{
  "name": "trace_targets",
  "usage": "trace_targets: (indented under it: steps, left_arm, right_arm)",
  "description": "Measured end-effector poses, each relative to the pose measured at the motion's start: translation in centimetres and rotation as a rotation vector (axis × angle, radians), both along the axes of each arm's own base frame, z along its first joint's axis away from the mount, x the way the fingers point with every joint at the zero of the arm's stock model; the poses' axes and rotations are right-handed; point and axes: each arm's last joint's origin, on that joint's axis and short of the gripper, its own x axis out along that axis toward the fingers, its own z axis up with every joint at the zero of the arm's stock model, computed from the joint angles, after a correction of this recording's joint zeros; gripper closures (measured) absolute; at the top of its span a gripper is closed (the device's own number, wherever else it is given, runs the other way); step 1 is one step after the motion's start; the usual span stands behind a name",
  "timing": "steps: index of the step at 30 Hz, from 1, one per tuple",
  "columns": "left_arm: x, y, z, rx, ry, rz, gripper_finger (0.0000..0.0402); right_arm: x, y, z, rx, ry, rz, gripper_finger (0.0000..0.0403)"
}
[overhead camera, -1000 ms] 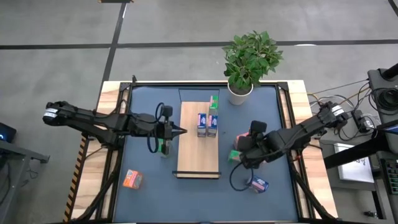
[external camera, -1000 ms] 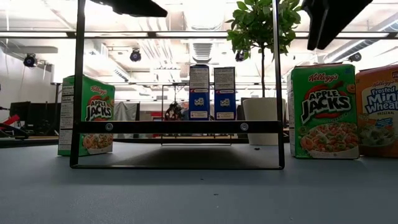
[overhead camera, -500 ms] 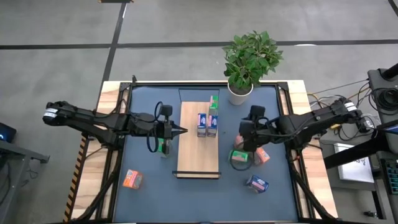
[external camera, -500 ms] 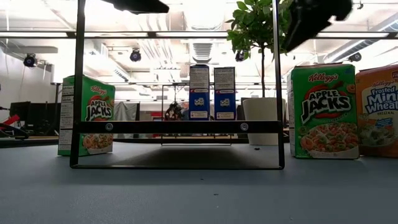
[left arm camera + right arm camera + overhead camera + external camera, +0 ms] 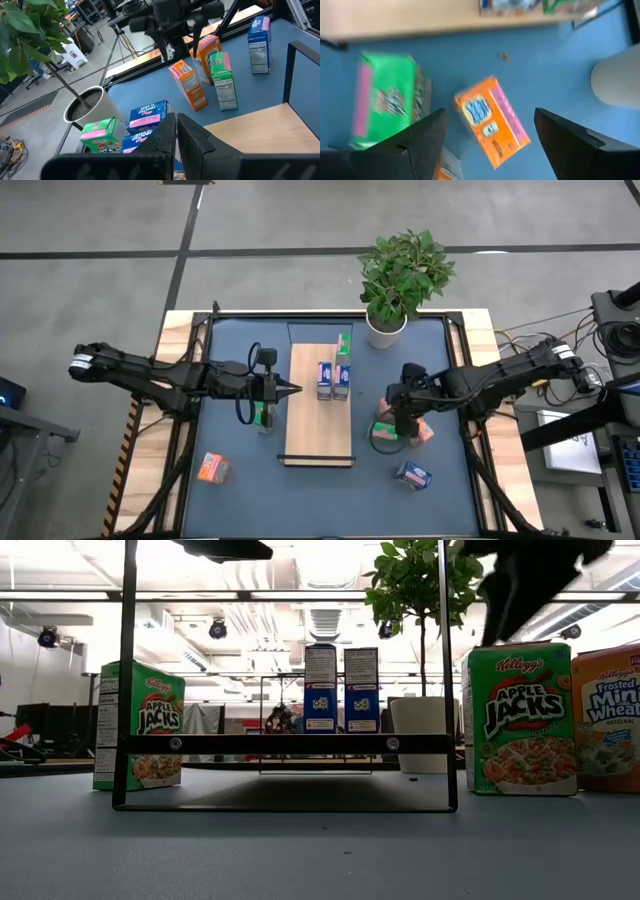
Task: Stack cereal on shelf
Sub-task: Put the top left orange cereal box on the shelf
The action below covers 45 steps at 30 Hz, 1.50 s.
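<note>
overhead, right pincer [image 5: 404, 423] gapes wide above an orange box [image 5: 492, 120] — left pincer [image 5: 291, 389] pinched shut beside the shelf [image 5: 318, 440].

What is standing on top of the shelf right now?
On the shelf, two blue boxes stand side by side near the middle, with a green box behind them toward the plant. The rest of the board is bare.
</note>
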Motion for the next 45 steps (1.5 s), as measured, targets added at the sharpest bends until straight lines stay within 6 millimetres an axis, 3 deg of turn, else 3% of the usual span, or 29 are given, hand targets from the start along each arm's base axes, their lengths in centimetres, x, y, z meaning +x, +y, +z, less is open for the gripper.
trace_targets:
  steps: [8, 17, 26, 39, 45]
  left_arm:
    - [0.1, 0.0, 0.1, -0.002, -0.017, 0.0, 0.0402]
    - [0.1, 0.0, 0.2, -0.003, -0.019, 0.0, 0.0402]
    - [0.1, 0.0, 0.2, -0.003, -0.02, 0.0, 0.0402]
    - [0.1, 0.0, 0.2, 0.009, -0.021, -0.004, 0.0402]
    - [0.1, 0.0, 0.2, 0.011, -0.02, -0.005, 0.0402]
  right_arm:
    - [-0.8, -0.3, -2.7, -0.057, 0.086, 0.02, 0.0091]
    - [-0.2, -1.2, -3.2, -0.098, 0.069, 0.068, 0.0105]
    - [0.2, -1.7, -3.8, 0.057, 0.062, 0.085, 0.0132]
    - [0.4, -1.6, -3.4, 0.089, 0.032, 0.007, 0.0222]
    - [1.1, -1.6, -0.2, 0.117, -0.055, -0.046, 0.0239]
